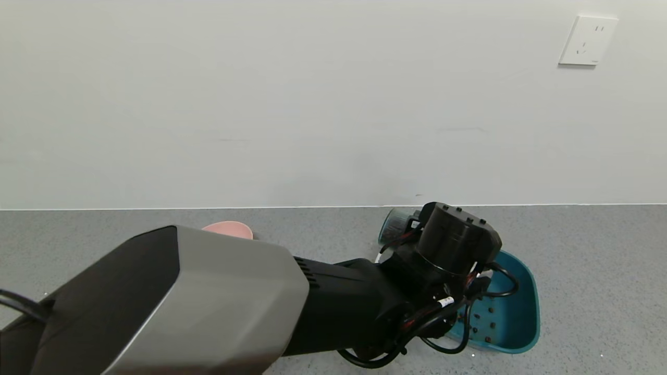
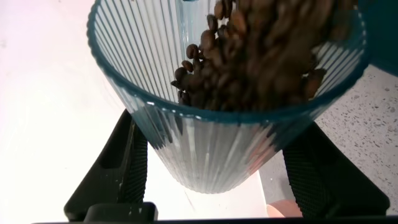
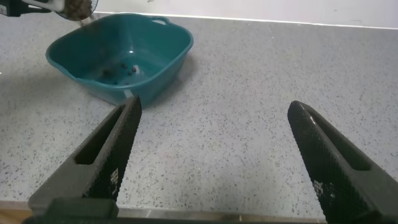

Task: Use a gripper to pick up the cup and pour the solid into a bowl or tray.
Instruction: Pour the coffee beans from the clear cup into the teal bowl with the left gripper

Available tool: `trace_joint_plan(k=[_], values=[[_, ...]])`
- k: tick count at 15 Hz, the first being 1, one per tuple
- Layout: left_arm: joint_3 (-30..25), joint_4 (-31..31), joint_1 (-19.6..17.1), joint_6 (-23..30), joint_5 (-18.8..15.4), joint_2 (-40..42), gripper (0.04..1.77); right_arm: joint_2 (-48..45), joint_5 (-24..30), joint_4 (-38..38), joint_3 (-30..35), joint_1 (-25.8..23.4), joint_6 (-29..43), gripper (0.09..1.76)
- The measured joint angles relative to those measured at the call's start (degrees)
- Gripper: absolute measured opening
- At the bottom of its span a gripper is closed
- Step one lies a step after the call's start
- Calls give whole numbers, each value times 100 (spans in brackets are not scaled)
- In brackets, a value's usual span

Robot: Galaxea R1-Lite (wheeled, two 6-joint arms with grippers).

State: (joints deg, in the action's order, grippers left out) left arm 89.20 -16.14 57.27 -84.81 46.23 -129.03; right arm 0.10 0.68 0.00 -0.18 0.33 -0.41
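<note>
— Cup?
— I log the cup [image 2: 211, 130], tilted above the basin [image 1: 521, 312], clamped in my left gripper [image 2: 211, 168]; beans [image 2: 261, 56] crowd its mouth.
— Basin?
— A few beans inside, on the counter [image 3: 249, 130]. Right gripper [image 3: 211, 155] wide, empty.

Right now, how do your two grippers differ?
The left gripper is shut on the ribbed cup, tipped over the teal basin with beans sliding to the rim. The right gripper is open and empty, well above the counter, away from the basin. Both have black fingers.
</note>
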Motion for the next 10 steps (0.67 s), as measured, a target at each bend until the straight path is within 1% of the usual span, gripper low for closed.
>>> trace_joint_plan(k=[3,10], values=[[2,-6,11,-44,156,-16,127,-2,0,0,0,0,0,171],[-4,-20,24,-27,158,-28,127,-2,0,0,0,0,0,171]])
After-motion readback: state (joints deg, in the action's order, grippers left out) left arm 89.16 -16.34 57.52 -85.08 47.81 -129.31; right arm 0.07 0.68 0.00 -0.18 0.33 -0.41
